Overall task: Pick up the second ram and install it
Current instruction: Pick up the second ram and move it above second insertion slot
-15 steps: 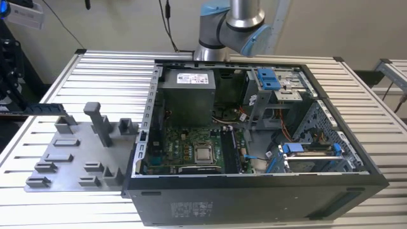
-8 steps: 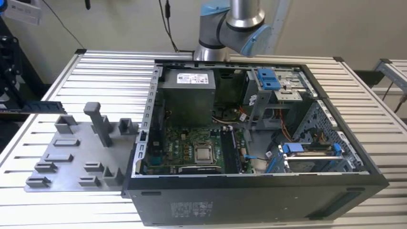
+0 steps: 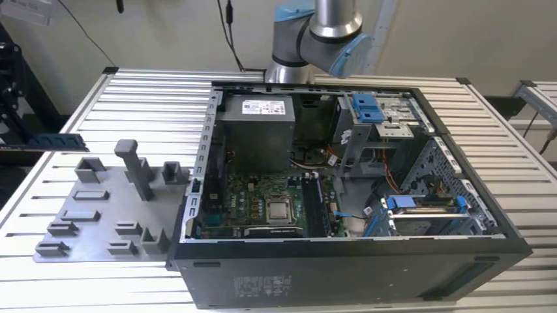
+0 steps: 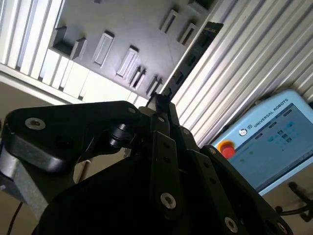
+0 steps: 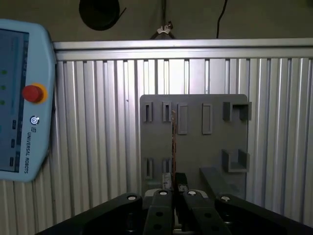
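Note:
My gripper (image 4: 160,100) is shut on the second ram (image 4: 193,54), a thin dark bluish stick with black chips that juts out past the fingertips. In the first wrist view the second ram (image 5: 172,142) shows edge-on, rising from the gripper (image 5: 173,185) over the grey fixture plate (image 5: 215,142). In the exterior view the second ram (image 3: 57,141) hangs level in the air at the far left, above the table and just beyond the fixture plate (image 3: 96,215). The long black sockets (image 3: 315,199) lie on the motherboard inside the open computer case (image 3: 348,274).
Grey blocks and a tall post (image 3: 130,166) stand on the fixture plate. A teach pendant (image 5: 22,103) with a red button lies on the slatted table (image 3: 148,98). The arm's base (image 3: 317,32) rises behind the case, whose walls, drive cages and cables crowd the sockets.

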`<state>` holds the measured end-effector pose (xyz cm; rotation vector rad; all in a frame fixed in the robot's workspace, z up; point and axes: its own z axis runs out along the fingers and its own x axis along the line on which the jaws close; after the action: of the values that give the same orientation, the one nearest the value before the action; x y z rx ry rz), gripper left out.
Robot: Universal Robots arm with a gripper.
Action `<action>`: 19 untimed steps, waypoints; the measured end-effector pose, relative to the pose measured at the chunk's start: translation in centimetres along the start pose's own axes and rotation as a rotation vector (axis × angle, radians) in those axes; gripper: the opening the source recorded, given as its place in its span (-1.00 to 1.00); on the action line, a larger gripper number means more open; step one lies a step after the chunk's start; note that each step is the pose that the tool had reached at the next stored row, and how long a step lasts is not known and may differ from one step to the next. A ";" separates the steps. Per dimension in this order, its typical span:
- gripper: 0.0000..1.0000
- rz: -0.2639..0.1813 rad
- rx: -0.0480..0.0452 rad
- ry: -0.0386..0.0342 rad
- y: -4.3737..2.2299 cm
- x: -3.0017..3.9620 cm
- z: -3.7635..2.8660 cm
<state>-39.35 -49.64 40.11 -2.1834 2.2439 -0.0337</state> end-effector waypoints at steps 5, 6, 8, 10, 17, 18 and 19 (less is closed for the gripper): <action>-0.72 0.000 0.0000 0.0000 -0.01 0.00 -0.27; -0.72 0.000 -0.0001 0.0001 -0.01 0.00 -0.34; -0.72 0.000 -0.0001 0.0001 -0.02 0.00 -0.52; -0.72 0.000 0.0000 0.0000 -0.02 0.01 -0.72; -0.72 0.000 -0.0001 0.0001 -0.03 0.01 -1.43; -0.72 0.000 -0.0001 0.0001 -0.04 0.01 -1.56; -0.72 0.000 -0.0002 0.0001 -0.04 0.01 -1.70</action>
<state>-39.35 -49.64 41.81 -2.1836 2.2440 -0.0337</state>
